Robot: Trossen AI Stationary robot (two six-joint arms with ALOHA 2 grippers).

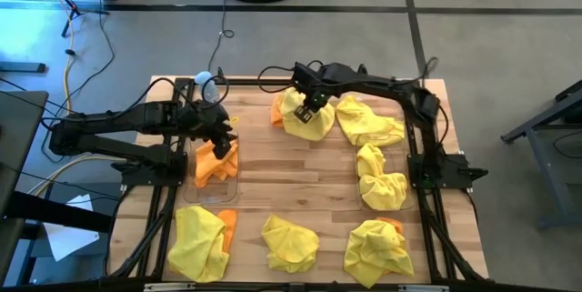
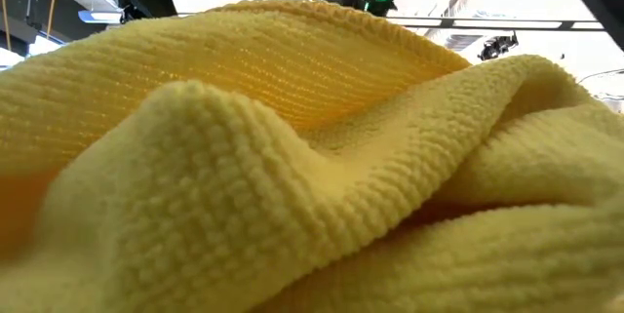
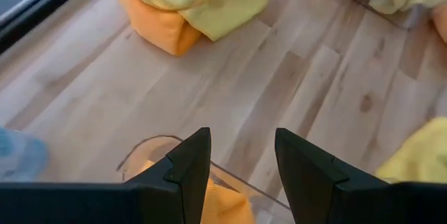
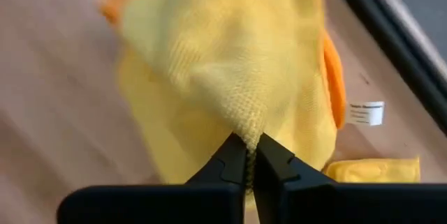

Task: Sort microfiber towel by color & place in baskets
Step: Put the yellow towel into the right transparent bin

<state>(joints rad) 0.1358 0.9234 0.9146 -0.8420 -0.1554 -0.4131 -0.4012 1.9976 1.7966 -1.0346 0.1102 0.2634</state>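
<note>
Two grippers work: the right gripper (image 4: 250, 155) pinches a fold of a yellow towel (image 1: 306, 115) at the table's (image 1: 300, 183) far edge, over an orange towel (image 1: 277, 110). The left gripper (image 3: 241, 175), fingers apart, hovers over the left basket (image 1: 215, 181) of orange cloths.

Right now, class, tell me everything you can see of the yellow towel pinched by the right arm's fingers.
The bright yellow fuzzy microfiber towel lies crumpled at the far middle of the wooden table, partly covering an orange cloth. Its weave looks ribbed and soft. The right gripper has its fingers shut on a raised fold, drawing the fabric into a peak. A small white label shows at the orange cloth's edge. It sits outside both baskets.
</note>
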